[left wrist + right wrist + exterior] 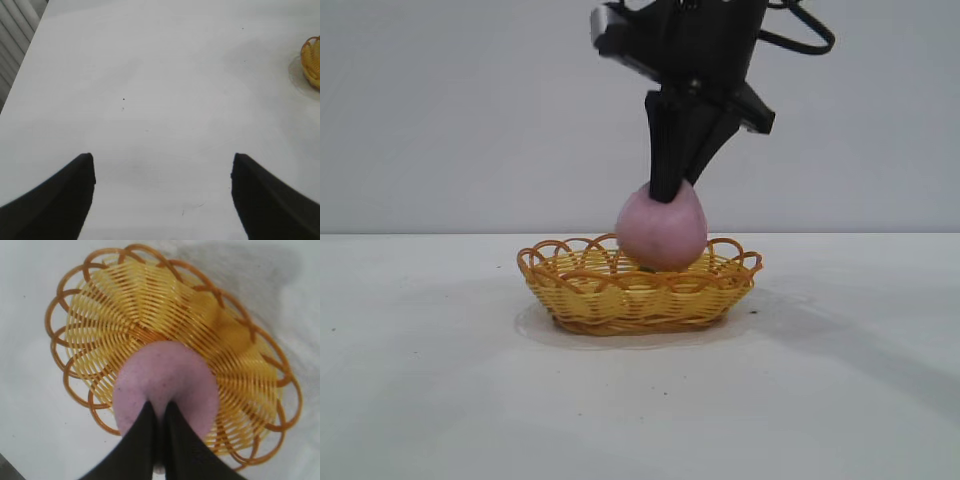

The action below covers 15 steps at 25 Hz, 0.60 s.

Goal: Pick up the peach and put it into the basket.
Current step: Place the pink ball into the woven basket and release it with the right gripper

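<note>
The pale pink-purple peach [660, 230] hangs over the middle of the yellow-orange wicker basket [575, 300], its underside sunk just below the looped rim. My right gripper [667, 190] comes down from above and is shut on the peach, its two black fingers pinched close together into the fruit's top. In the right wrist view the peach [165, 375] covers the basket's [100, 325] centre, with the gripper [159, 406] squeezing a fold of its skin. Whether the peach touches the basket floor is hidden. My left gripper [162, 160] stands open over bare table, well away.
The white table [420, 380] spreads on all sides of the basket. In the left wrist view an edge of the basket [312, 60] shows at the far side, and a striped grey surface [15, 30] borders the table's corner.
</note>
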Available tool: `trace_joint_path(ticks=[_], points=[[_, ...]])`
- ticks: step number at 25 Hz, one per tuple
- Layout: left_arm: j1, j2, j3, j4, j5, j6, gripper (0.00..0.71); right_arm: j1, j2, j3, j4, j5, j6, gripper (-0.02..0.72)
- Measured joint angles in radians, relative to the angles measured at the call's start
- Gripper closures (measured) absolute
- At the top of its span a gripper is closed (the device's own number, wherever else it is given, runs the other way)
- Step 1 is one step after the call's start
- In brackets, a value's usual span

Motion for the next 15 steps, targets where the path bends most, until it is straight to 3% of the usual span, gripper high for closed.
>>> trace_joint_path(ticks=[3, 9, 15], points=[[0.000, 0.000, 0.000, 0.000, 0.000, 0.000, 0.175, 0.000, 0.009, 0.000, 0.030, -0.002, 0.000, 0.648], [0.000, 0.000, 0.000, 0.000, 0.000, 0.000, 0.175, 0.000, 0.009, 0.000, 0.049, -0.022, -0.002, 0.446], [0.000, 0.000, 0.000, 0.000, 0.000, 0.000, 0.175, -0.008, 0.009, 0.000, 0.002, -0.012, -0.002, 0.460]])
